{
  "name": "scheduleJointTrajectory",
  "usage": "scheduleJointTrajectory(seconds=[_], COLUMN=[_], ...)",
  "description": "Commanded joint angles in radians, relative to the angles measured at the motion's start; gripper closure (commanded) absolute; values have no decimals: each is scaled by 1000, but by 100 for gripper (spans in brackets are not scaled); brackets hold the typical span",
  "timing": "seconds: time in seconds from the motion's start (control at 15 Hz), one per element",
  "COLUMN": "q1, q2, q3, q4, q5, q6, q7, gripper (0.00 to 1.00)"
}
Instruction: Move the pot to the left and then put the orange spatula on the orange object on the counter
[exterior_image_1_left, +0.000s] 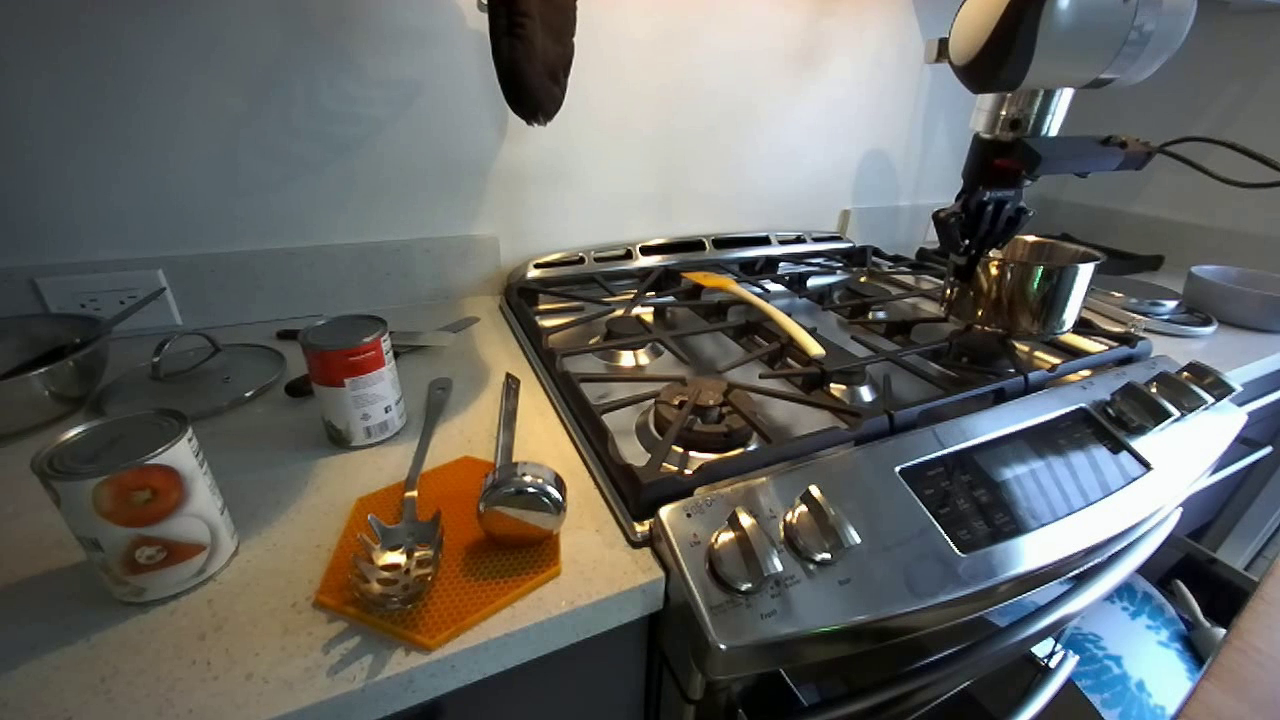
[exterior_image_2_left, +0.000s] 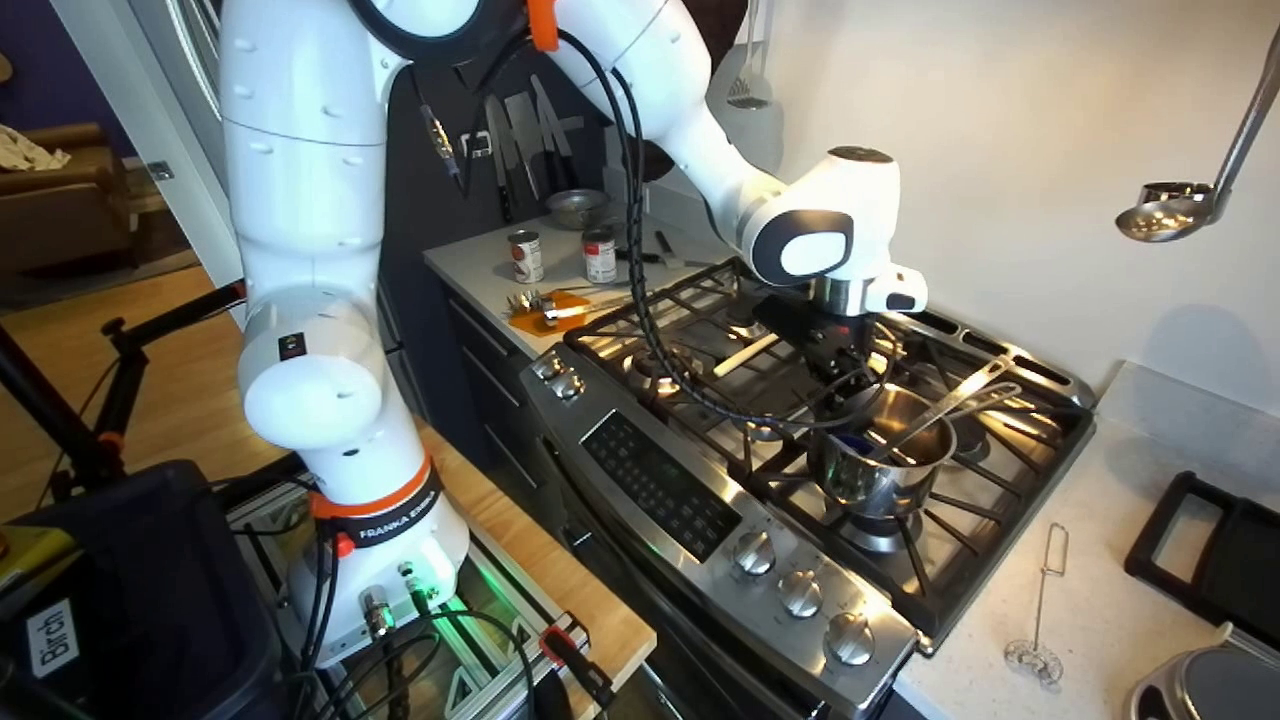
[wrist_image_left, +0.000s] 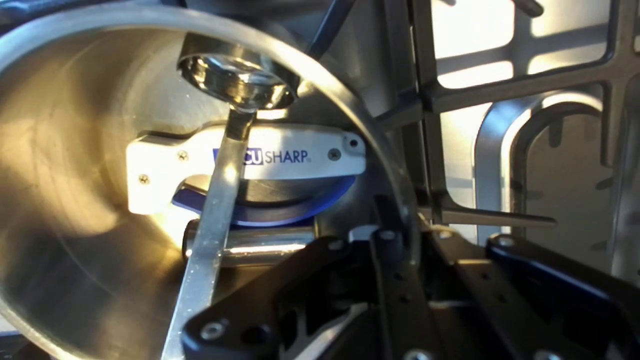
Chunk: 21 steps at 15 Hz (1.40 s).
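Wrist view: gripper (wrist_image_left: 412, 232) on the pot (wrist_image_left: 95, 235)

Jaws stand together, clamped on the rim as far as the dark tips show. Both exterior views place the pot on the stove (exterior_image_1_left: 865, 490), at the end away from the orange mat (exterior_image_1_left: 465, 592). Judged key to the leftward move: gripper holds the side facing the stove's mat end; the orange spatula (exterior_image_1_left: 766, 305) lies that way, long axis back to front.

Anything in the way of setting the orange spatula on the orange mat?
Yes: a metal pasta server and a ladle crowd the orange mat, the ladle nearer the stove; either may obstruct the orange spatula.
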Motion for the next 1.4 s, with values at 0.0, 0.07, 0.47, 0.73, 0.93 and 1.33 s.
scheduleJointTrajectory(seconds=[0.0, 0.07, 0.47, 0.73, 0.93, 1.33], q1=[63, 76, 152, 218, 288, 399], q2=[-172, -206, -463, -602, -658, -681], q3=[-17, -14, 56, 140, 193, 275], q4=[-126, -153, -326, -392, -416, -428], q5=[-114, -141, -275, -258, -227, -218], q6=[-6, 3, 63, 39, 23, 17], q7=[86, 105, 117, 98, 68, 50], gripper=[99, 99, 99, 99, 99, 99])
